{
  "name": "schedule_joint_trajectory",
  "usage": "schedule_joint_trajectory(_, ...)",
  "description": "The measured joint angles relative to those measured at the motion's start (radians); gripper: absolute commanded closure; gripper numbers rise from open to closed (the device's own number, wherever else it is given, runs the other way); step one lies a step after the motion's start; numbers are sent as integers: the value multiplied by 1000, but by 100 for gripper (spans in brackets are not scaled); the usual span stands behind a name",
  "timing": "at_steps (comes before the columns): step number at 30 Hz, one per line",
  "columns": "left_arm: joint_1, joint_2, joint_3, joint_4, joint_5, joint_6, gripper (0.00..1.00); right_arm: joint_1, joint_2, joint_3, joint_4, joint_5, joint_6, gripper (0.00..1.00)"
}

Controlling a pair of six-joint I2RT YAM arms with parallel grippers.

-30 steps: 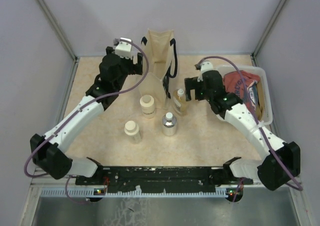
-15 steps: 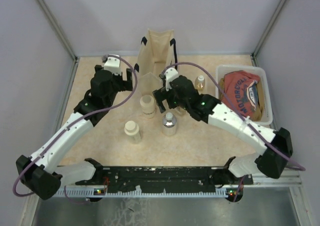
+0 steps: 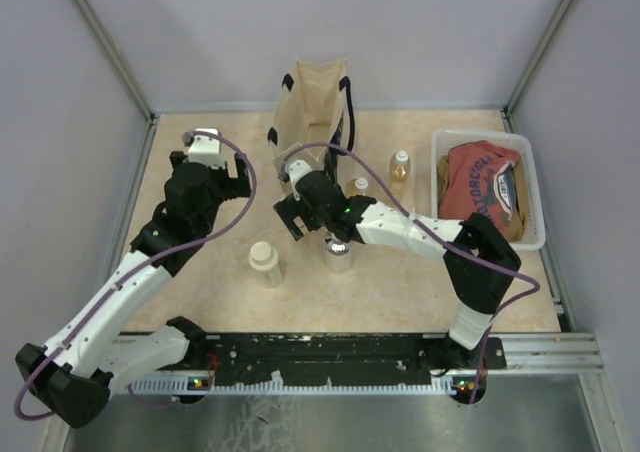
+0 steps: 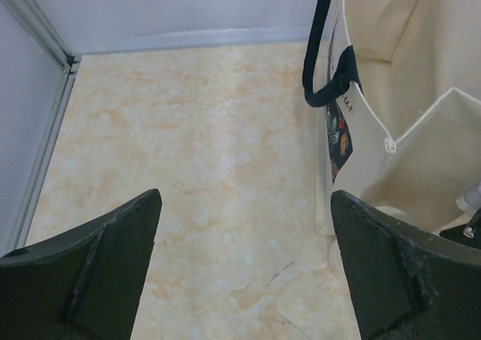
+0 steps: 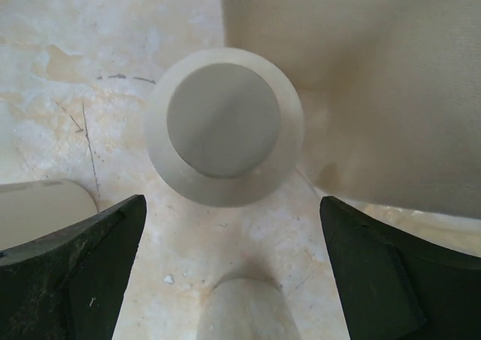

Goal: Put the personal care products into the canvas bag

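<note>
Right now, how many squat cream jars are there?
2. One squat cream jar stands alone, front-left; the other sits beneath the right fingers, by the cream canvas bag.

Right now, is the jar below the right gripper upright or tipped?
Upright: the cream jar shows its round lid squarely to the right wrist camera.

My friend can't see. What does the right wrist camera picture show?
A round cream jar seen straight from above, standing on the marbled table beside the canvas bag. The right gripper is open, its two dark fingers at the bottom corners, not touching the jar.
</note>
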Motion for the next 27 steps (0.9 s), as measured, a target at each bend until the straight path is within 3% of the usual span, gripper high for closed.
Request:
schedule_joint_trajectory(17,0,-7,-35,-14,-37,1,1,12,159,56,174,3,-31,2)
schedule_joint_trajectory(21,0,-5,-39,-8,-39,1,1,13,183,56,191,14,-37,24)
schedule_joint_trajectory(27,0,3,-49,1,-40,1,1,14,190,29,265,21,-40,72)
